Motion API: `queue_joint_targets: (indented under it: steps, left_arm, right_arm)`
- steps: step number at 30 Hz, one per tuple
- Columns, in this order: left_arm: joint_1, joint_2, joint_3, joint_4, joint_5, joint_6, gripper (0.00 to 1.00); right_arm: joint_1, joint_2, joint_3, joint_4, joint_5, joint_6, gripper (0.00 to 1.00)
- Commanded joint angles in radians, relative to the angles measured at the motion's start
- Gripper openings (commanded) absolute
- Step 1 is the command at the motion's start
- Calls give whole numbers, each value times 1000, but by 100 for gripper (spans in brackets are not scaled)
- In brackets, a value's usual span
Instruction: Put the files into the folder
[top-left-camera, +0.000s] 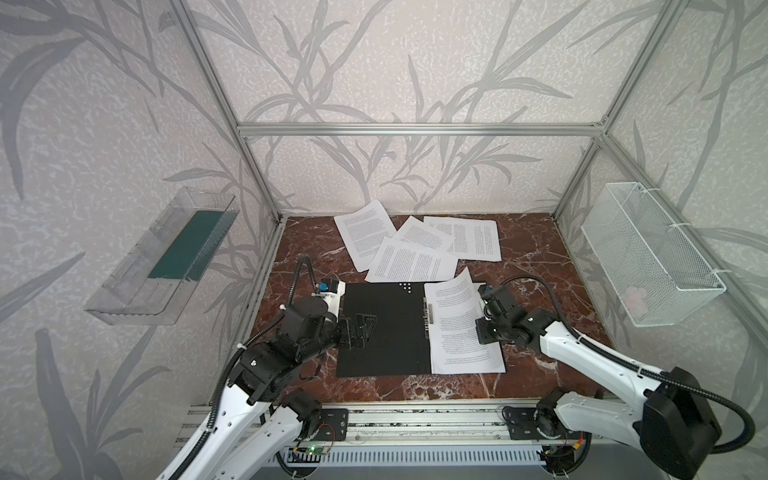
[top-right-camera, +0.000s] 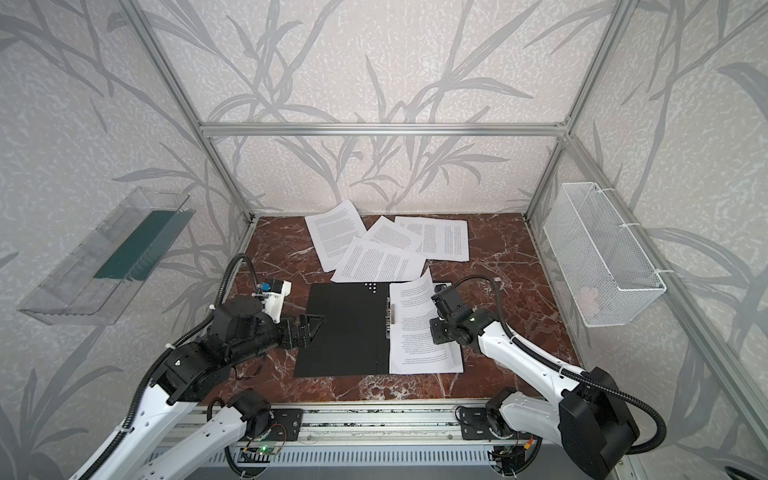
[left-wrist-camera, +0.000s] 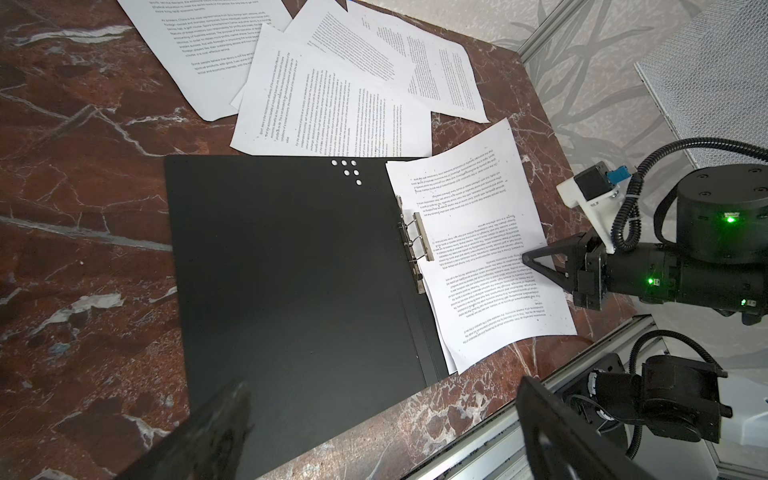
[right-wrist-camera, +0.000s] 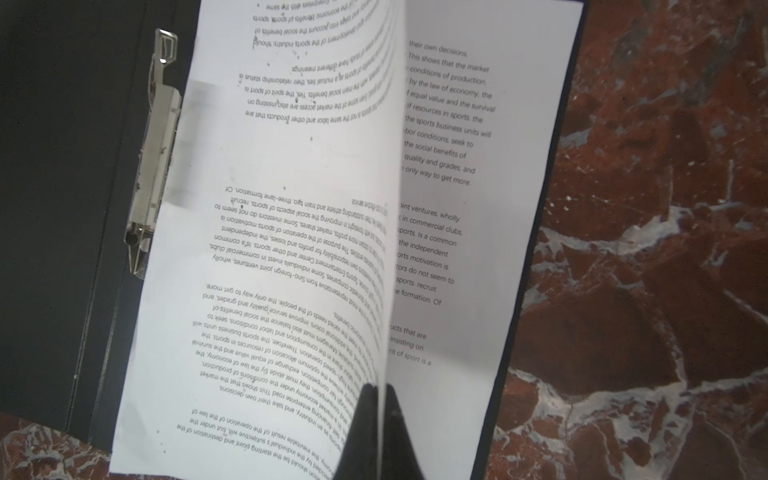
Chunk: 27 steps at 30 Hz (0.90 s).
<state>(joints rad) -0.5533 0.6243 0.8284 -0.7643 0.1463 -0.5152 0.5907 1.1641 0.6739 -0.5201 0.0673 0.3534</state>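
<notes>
The folder (top-left-camera: 382, 332) (top-right-camera: 345, 332) lies open on the marble table, black inside up, its metal spine clip (top-left-camera: 430, 313) (right-wrist-camera: 156, 166) standing raised. On its right half lie printed files. My right gripper (right-wrist-camera: 380, 388) (top-left-camera: 478, 329) is shut on the outer edge of the top sheet (right-wrist-camera: 291, 208) (top-left-camera: 453, 299), which curls up off the sheet below (right-wrist-camera: 478, 208). Several loose files (top-left-camera: 399, 245) (top-right-camera: 374, 249) (left-wrist-camera: 332, 95) overlap behind the folder. My left gripper (top-left-camera: 361, 328) (left-wrist-camera: 384, 384) hangs open over the folder's left half, holding nothing.
A clear plastic tray (top-left-camera: 137, 286) with a green base hangs on the left wall. A white wire mesh basket (top-left-camera: 656, 257) hangs on the right wall. An aluminium rail (top-left-camera: 415, 419) runs along the table's front edge, and frame posts stand at the back corners.
</notes>
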Motion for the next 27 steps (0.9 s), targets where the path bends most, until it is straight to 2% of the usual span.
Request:
queue_joint_targets:
  steps: [1,17,22,27]
  left_arm:
    - [3,0,-10,-18,-17,8,99]
    - [1,2,-9,-18,-16,8,99]
    - [2,3,-9,-18,-17,8,99]
    - [1,2,-9,-18,-16,7,99]
  right_arm:
    - [3,-9,-4,8,-12,-5,0]
    - [3,-3,-10,23,-44,5,0]
    - [3,5,-10,28,-54,5,3]
    - [4,2,-10,26,-46,5,13]
